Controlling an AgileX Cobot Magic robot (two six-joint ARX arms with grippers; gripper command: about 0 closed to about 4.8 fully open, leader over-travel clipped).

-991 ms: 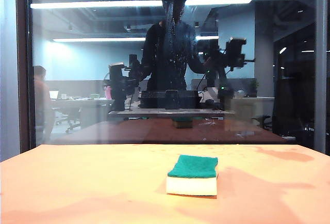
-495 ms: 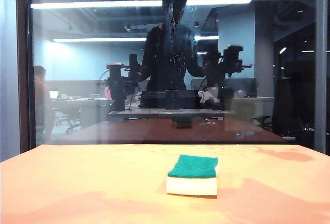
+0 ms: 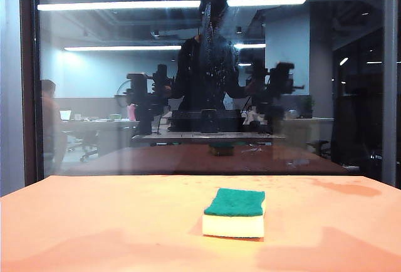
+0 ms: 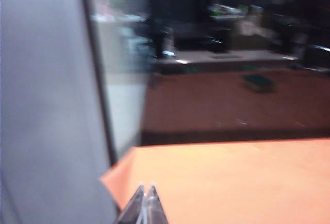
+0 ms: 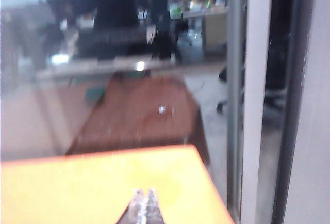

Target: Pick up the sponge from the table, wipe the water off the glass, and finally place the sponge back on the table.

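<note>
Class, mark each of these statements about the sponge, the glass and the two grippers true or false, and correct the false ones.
1. The sponge lies on the table, green side up. True.
2. The right gripper holds the sponge. False: it is shut on nothing.
3. Water droplets show on the glass. True.
4. The left gripper stands wide open. False: its fingers are together, above the table's corner.

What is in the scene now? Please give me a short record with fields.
sponge: lies flat on the table, green side up, nothing holding it
glass: upright behind the table
water: droplets on the pane, upper middle
left gripper: jaws shut, empty, over the table's left corner
right gripper: jaws shut, empty, over the table's right corner
</note>
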